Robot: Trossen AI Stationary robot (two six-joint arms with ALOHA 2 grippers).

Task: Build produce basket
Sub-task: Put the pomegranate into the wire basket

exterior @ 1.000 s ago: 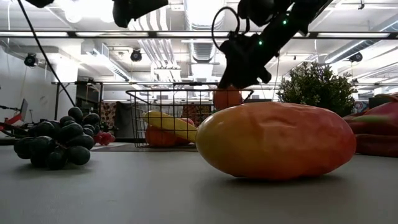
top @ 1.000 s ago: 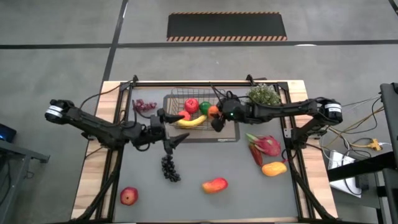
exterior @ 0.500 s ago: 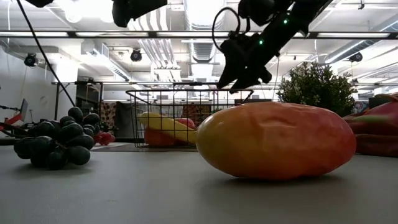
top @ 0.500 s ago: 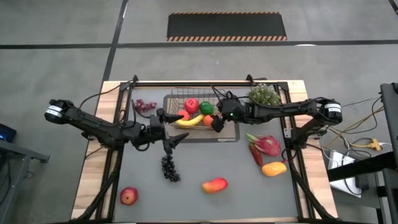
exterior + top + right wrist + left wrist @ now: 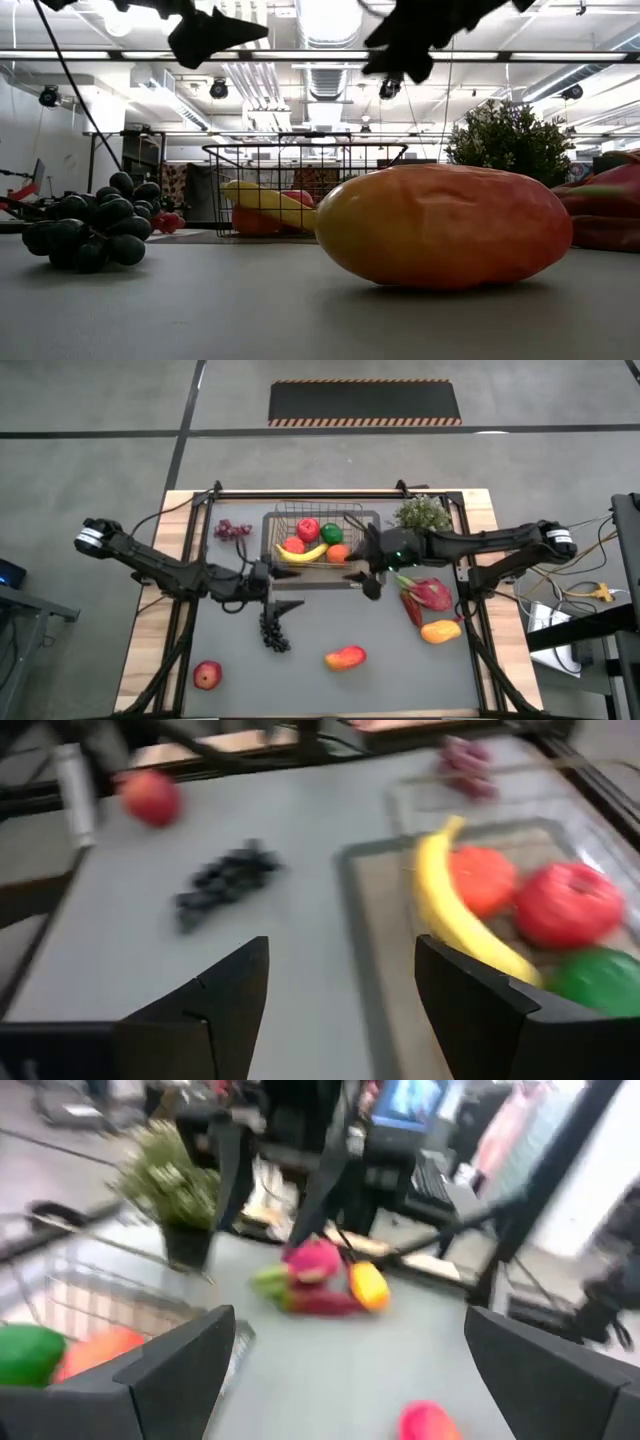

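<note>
Wire-mesh basket (image 5: 313, 538) sits on a grey tray (image 5: 372, 582) on the counter (image 5: 400, 670), holding a banana (image 5: 303, 554), red apple (image 5: 308, 529), green pepper (image 5: 331, 534) and orange (image 5: 338, 553). Beside the basket, the right hand (image 5: 368, 575) is half open and empty; in front of it, the left hand (image 5: 285, 594) is wide and also empty, above dark grapes (image 5: 272, 633).

We are counting one basket (image 5: 313, 522) on the counter (image 5: 330, 625), and five pieces are sitting in it: one banana (image 5: 303, 553), one green pepper (image 5: 331, 533), one orange (image 5: 338, 554) and two red fruits (image 5: 308, 529). Outside it, we are seeing two grape bunches, dark (image 5: 273, 631) and purple (image 5: 232, 529), one apple (image 5: 207, 676), two mangoes (image 5: 345, 657), one dragon fruit (image 5: 428, 593) and one leafy plant (image 5: 422, 513). Two grippers are showing, left (image 5: 283, 605) and right (image 5: 368, 582).
</note>
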